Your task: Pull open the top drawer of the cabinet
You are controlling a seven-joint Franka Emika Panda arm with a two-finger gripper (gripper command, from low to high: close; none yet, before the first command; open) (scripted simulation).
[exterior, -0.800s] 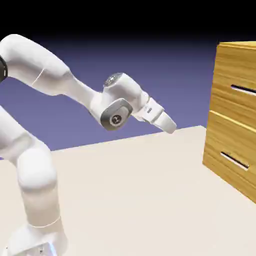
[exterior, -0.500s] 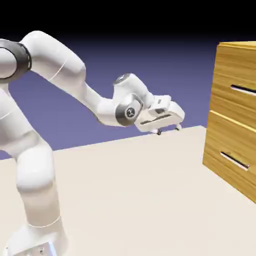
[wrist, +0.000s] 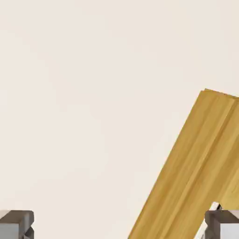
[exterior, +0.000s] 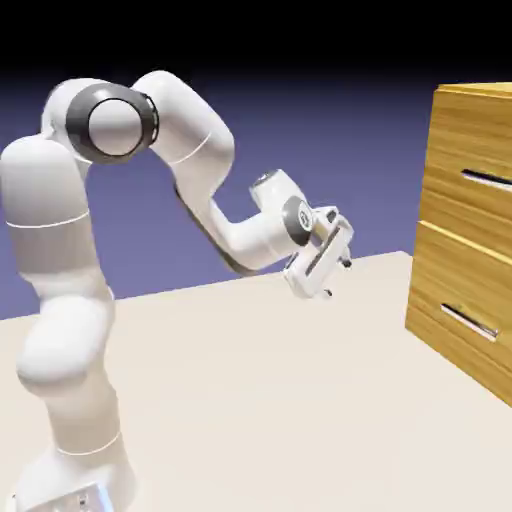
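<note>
Jaws (exterior: 337, 279) wide apart and holding nothing, well short of the cabinet (exterior: 472, 150), which stands at the bench's (exterior: 250, 400) edge on the exterior view's right. Top drawer (exterior: 475, 205), above its twin: apparently closed, though its front is cropped; golden wood grain, slim silver handle (exterior: 488, 180). Approach, grasp and pull all remain.

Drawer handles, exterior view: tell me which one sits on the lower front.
The silver bar handle below the seam between the two fronts; the other handle is on the top drawer.
</note>
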